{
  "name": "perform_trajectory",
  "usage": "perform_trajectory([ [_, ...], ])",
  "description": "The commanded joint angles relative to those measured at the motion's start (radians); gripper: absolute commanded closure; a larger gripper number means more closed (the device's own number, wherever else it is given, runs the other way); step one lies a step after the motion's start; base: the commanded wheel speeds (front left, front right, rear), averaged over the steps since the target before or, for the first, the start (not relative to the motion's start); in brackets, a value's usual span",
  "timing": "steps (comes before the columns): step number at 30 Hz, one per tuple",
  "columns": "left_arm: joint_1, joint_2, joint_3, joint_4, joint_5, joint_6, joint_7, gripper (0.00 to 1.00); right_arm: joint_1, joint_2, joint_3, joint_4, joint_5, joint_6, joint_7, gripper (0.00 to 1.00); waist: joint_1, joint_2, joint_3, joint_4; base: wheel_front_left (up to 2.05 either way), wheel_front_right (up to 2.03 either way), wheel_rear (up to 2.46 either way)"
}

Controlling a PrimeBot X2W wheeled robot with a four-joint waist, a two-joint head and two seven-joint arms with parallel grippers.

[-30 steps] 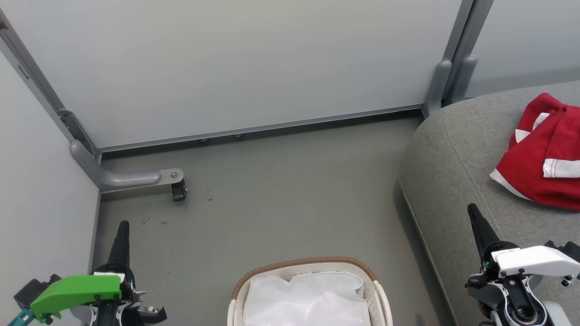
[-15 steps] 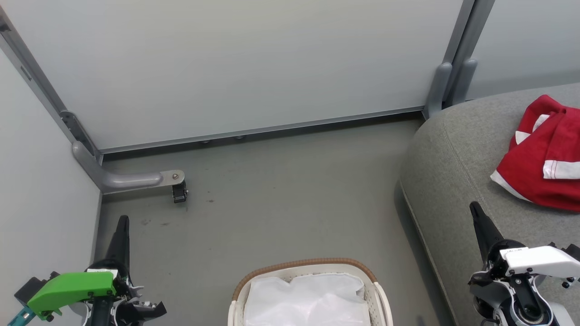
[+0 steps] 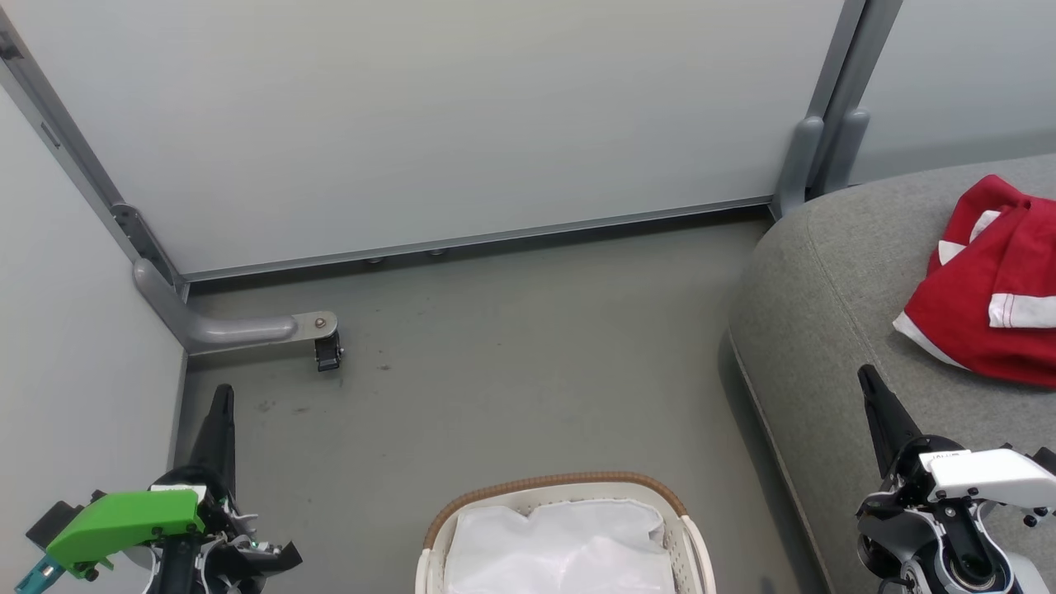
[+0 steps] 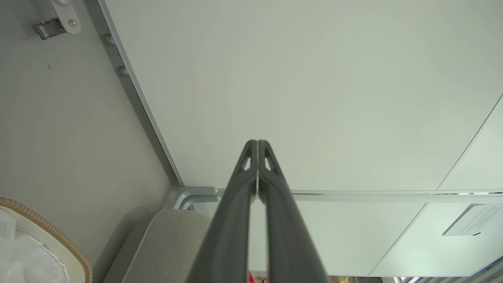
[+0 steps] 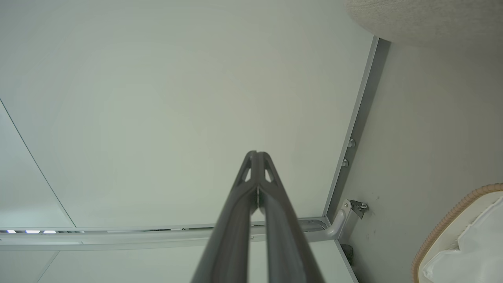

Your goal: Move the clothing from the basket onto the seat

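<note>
- Grey floor (image 3: pixel 528 371) is seen beyond the basket (image 3: pixel 561 483) (only liner (image 3: pixel 561 544) inside).
- Clothing (image 3: pixel 990 305) is laid on the seat (image 3: pixel 825 313), right of the basket.
- Left gripper (image 3: pixel 221 404) and right gripper (image 3: pixel 870 388) are held closed, empty, seemingly unneeded.

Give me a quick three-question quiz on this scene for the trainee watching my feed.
1. True or false: the red clothing lies on the seat.
2. What shows inside the basket? A) a red garment B) a white liner C) a shoe
3. Fill in: the left tool and the right tool are both ____, holding nothing.
Key: 1 true; 2 B; 3 shut.
</note>
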Motion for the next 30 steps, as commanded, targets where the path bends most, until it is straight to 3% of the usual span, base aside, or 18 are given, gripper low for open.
perform_trajectory([
  [1, -0.011, 0.007, 0.003, -0.002, -0.003, -0.006, 0.005, 1.00, 0.011, -0.003, -0.002, -0.004, 0.003, 0.000, 0.003, 1.00, 0.0000, 0.0000, 0.000, 0.000, 0.00, 0.00, 0.00],
  [30, -0.011, 0.007, 0.003, -0.002, -0.003, -0.006, 0.005, 1.00, 0.011, -0.003, -0.002, -0.004, 0.003, 0.000, 0.003, 1.00, 0.0000, 0.0000, 0.000, 0.000, 0.00, 0.00, 0.00],
])
